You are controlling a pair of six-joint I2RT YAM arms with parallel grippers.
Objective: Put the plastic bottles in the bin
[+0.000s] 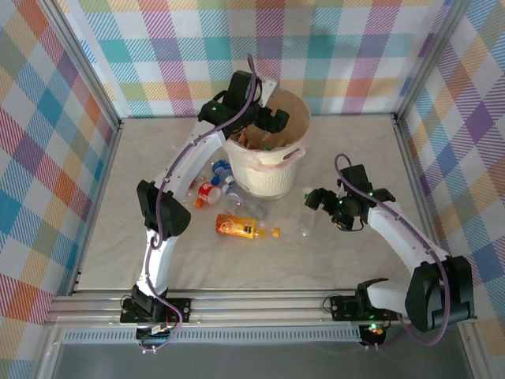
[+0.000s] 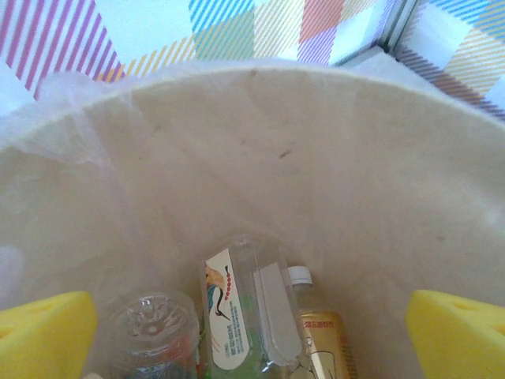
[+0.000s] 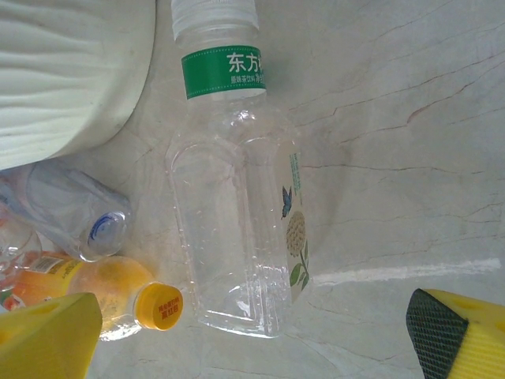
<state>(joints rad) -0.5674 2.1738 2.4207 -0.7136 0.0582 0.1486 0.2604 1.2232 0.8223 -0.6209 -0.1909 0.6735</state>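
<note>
The left gripper (image 1: 267, 120) hung directly above the bin (image 1: 264, 180), its yellow pads (image 2: 43, 332) spread wide with nothing between them. Several plastic bottles (image 2: 241, 308) lay inside the bin. The right gripper (image 1: 322, 199) hovered just right of the bin, wide open and empty, over a clear green-labelled bottle (image 3: 237, 197) lying flat. An orange-capped bottle (image 3: 118, 296) and a cluster of other bottles (image 1: 215, 185) lay in front of the bin and to its left.

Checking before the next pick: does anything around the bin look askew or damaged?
The bin's pinkish liner sits unevenly: it is bunched over the near rim, while the far inner wall looks bare, so it may have slipped. A clear bottle lying beside the bin looks crushed. Nothing spilled.
</note>
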